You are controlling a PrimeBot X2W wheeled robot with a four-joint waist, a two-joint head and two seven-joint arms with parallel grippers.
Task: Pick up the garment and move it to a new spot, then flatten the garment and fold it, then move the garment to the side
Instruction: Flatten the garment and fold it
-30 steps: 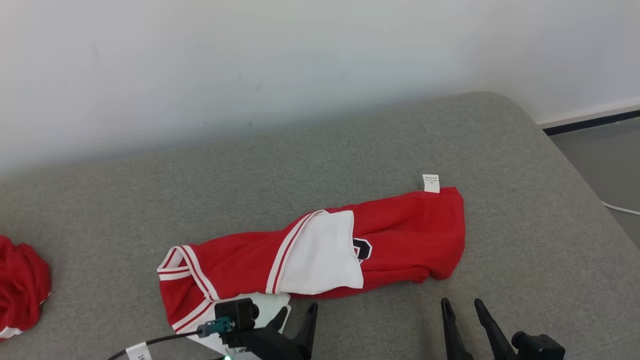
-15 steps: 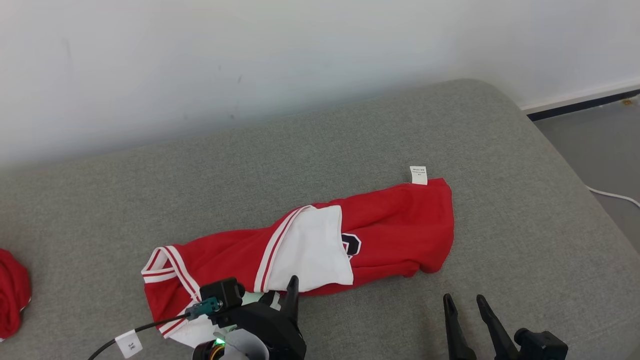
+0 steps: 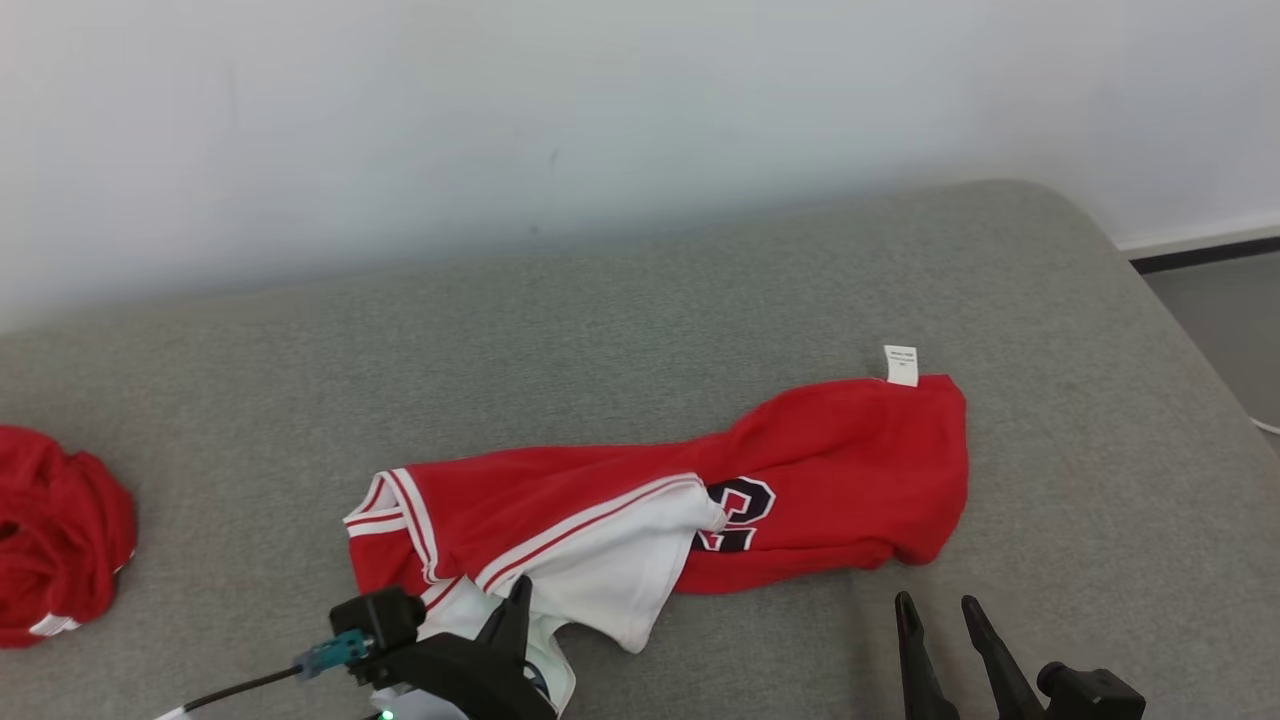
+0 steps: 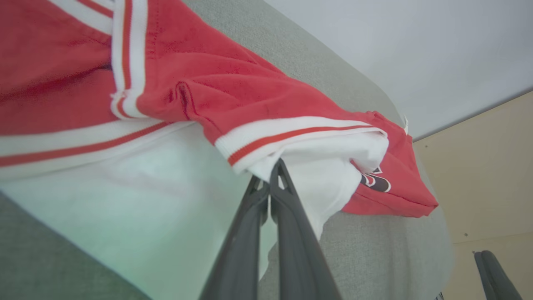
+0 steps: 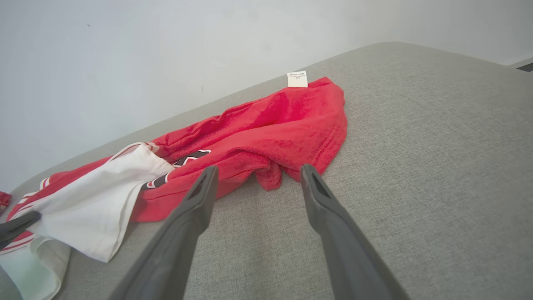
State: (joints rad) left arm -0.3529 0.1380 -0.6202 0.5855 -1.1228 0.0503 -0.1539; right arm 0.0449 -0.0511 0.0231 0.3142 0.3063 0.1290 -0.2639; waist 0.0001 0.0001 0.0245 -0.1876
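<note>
Garment (image 3: 846,472) flap now lower, in left end effector (image 4: 270,178)

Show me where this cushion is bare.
Bare grey cushion runs wide between the garment and the wall. Another patch lies between its striped end and the crumpled red heap. The right end past the white label is free. Crowded: the near edge, with the left tool shut on the garment and the right tool open.
</note>
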